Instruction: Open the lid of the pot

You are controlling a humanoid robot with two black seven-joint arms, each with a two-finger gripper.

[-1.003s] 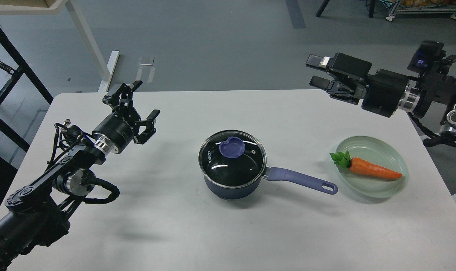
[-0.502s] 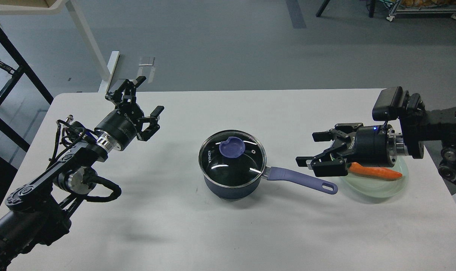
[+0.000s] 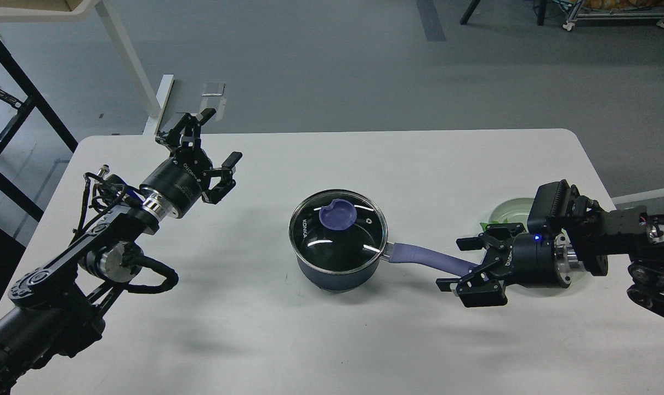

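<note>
Glass lid looks rigid, slippery, breakable; its purple knob offers the hold. Left gripper and right gripper both gape, empty.

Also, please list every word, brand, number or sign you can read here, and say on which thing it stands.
"KONKA": white letters on the glass lid of the pot.
Left gripper: white lettering on its black body, too small to read.
Right gripper: white lettering on its body, too small to read.
</note>
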